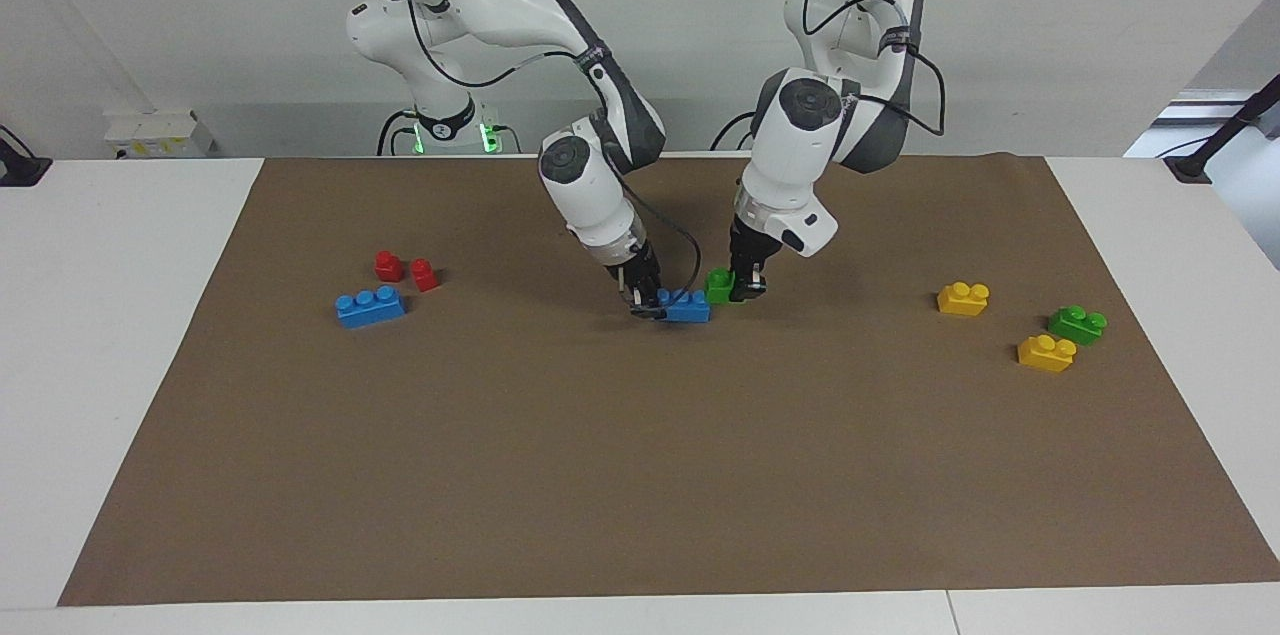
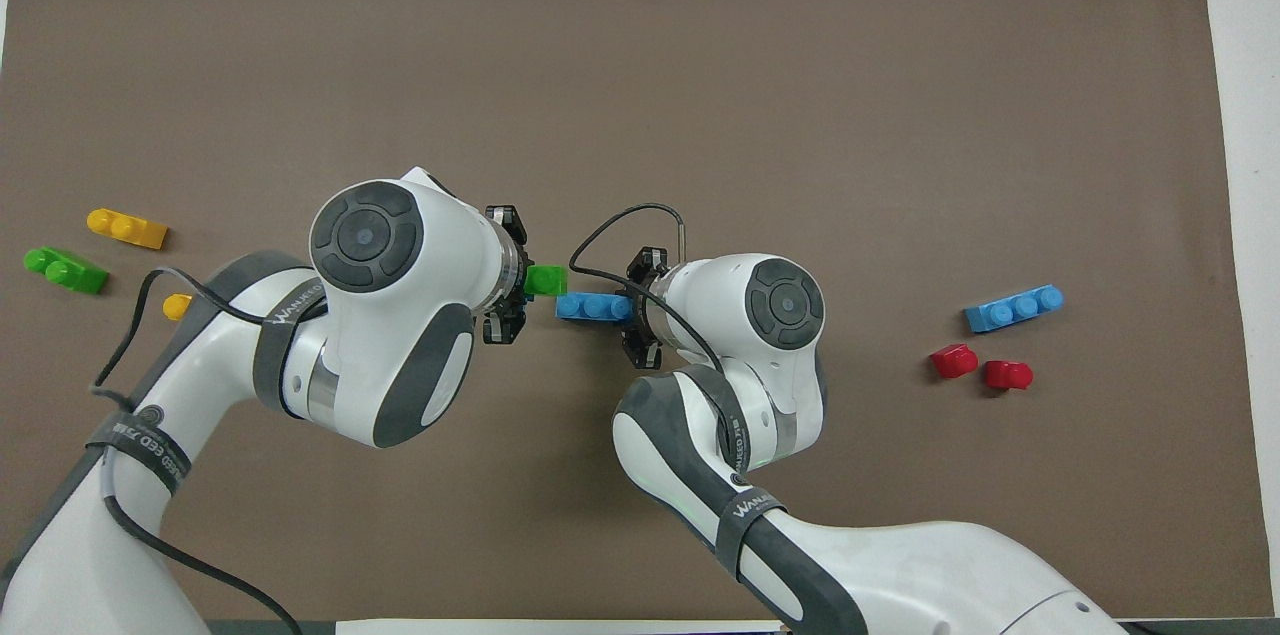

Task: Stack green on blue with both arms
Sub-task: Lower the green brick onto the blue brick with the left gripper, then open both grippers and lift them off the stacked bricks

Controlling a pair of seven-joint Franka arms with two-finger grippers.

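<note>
My right gripper is shut on one end of a blue three-stud brick and holds it level, low over the middle of the brown mat. It also shows in the overhead view with the blue brick. My left gripper is shut on a small green two-stud brick, near the blue brick's free end and higher. In the overhead view the left gripper holds the green brick by the blue brick's end; I cannot tell whether they touch.
A second blue brick and two small red pieces lie toward the right arm's end. Two yellow bricks and a second green brick lie toward the left arm's end. The brown mat covers the table.
</note>
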